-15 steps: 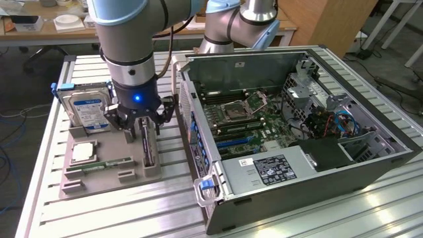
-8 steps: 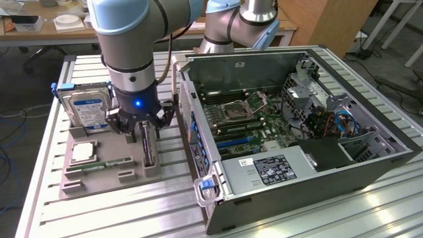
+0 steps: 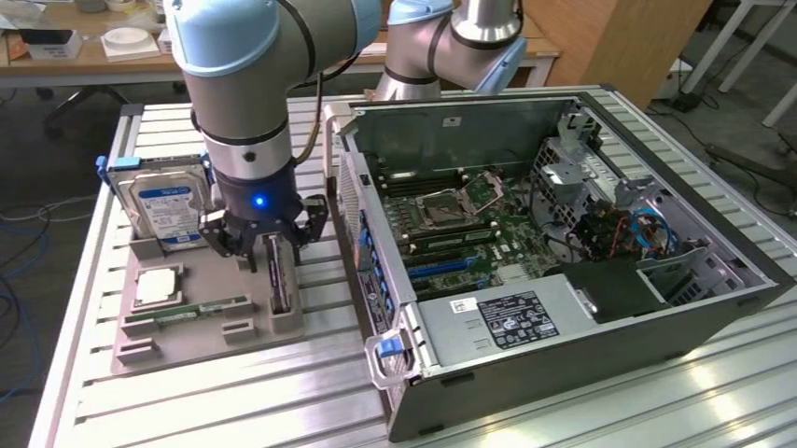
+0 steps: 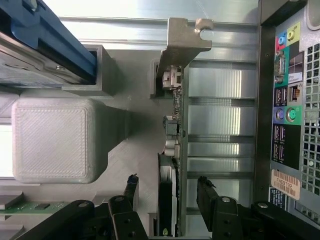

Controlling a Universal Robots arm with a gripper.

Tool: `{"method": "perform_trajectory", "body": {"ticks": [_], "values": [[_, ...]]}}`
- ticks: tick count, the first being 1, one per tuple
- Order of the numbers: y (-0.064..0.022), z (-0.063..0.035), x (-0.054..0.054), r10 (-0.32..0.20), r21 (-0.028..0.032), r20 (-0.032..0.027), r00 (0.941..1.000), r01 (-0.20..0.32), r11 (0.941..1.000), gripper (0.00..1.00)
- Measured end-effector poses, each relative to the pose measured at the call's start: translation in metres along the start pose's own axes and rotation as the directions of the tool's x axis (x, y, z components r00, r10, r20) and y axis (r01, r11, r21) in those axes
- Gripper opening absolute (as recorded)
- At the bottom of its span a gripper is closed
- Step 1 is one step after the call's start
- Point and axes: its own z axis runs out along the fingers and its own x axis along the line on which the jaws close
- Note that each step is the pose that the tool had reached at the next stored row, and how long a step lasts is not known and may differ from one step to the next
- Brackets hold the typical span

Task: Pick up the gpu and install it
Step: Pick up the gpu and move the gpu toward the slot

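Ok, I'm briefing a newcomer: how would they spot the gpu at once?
On the exterior view's left of the open computer case sits a grey parts tray. The gpu stands on edge in it, under the open gripper. Unlike the labelled hard drive and the flat green memory stick, it is a thin dark card with a silver bracket.

The gpu [image 3: 279, 283] stands on edge in the holder [image 3: 200, 343], directly under the end effector [image 3: 276, 245], between its fingers. The hard drive [image 3: 168, 207] stands at the exterior view's left of the end effector, and the computer case [image 3: 561, 359] at its right, on the table [image 3: 249, 406].
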Motion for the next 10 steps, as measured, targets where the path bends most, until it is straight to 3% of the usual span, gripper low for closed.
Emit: {"method": "perform_trajectory", "body": {"ticks": [4,6,10], "values": [[0.0000,0.0001,0.0000,0.000,-0.0001,0.0001,1.0000,0.000,1.0000,0.59],[0.0000,0.0000,0.0000,0.000,-0.0001,0.0001,1.0000,0.000,1.0000,0.51],[0.0000,0.0001,0.0000,0.000,-0.0001,0.0001,1.0000,0.000,1.0000,0.45]]}}
